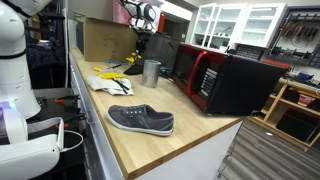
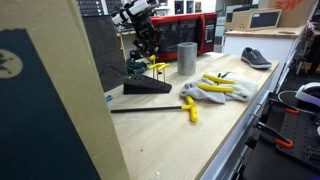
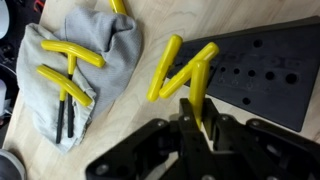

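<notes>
no text, label, brand, number or sign can be read in any view; any markings are too small or too blurred to make out.

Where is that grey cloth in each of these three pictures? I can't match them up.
In an exterior view: the grey cloth lies left of centre on the counter, beyond the shoe.
In an exterior view: right of centre, nearer than the metal cup.
Wrist view: upper left, beside the yellow handle in the gripper.
Shared landmark: the yellow-handled tools lying on it.
</notes>
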Tool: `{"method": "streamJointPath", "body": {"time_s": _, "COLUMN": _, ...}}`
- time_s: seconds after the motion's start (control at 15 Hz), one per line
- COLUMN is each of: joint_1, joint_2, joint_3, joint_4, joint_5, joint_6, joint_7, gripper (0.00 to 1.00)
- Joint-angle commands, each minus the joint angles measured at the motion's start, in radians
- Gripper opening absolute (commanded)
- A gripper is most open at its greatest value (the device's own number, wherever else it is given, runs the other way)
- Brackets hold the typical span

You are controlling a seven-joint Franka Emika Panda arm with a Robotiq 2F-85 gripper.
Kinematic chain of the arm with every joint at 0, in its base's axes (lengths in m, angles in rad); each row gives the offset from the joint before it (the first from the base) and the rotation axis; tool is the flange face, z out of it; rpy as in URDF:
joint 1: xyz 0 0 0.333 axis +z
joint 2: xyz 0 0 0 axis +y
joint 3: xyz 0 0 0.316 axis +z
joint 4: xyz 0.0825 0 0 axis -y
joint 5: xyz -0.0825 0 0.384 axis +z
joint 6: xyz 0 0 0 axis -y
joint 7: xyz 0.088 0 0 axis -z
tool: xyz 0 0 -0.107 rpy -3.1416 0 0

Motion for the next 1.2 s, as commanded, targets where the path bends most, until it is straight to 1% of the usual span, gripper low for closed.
{"method": "streamJointPath", "body": {"time_s": 0.0, "joint_1": 0.009, "joint_2": -0.010, "joint_3": -0.003, "joint_4": -0.071, "joint_5": -0.013, "joint_6": 0.125, "joint_7": 0.008, "gripper": 0.04}}
{"method": "streamJointPath", "body": {"time_s": 0.13, "joint_1": 0.005, "joint_2": -0.015, "joint_3": -0.001, "joint_4": -0.078, "joint_5": -0.003, "joint_6": 0.126, "joint_7": 0.009, "gripper": 0.04}}
{"method": "streamJointPath", "body": {"time_s": 0.4, "joint_1": -0.020, "joint_2": -0.014, "joint_3": 0.016, "joint_4": -0.068, "joint_5": 0.048, "joint_6": 0.080, "joint_7": -0.019, "gripper": 0.04}}
{"method": "streamJointPath", "body": {"time_s": 0.67, "joint_1": -0.038, "joint_2": -0.012, "joint_3": 0.012, "joint_4": -0.055, "joint_5": 0.084, "joint_6": 0.053, "joint_7": -0.022, "gripper": 0.04}}
{"method": "streamJointPath", "body": {"time_s": 1.0, "joint_1": -0.044, "joint_2": -0.031, "joint_3": 0.006, "joint_4": -0.070, "joint_5": 0.100, "joint_6": 0.059, "joint_7": -0.015, "gripper": 0.04}}
{"method": "streamJointPath", "body": {"time_s": 1.13, "joint_1": -0.045, "joint_2": -0.025, "joint_3": 0.007, "joint_4": -0.065, "joint_5": 0.101, "joint_6": 0.045, "joint_7": -0.015, "gripper": 0.04}}
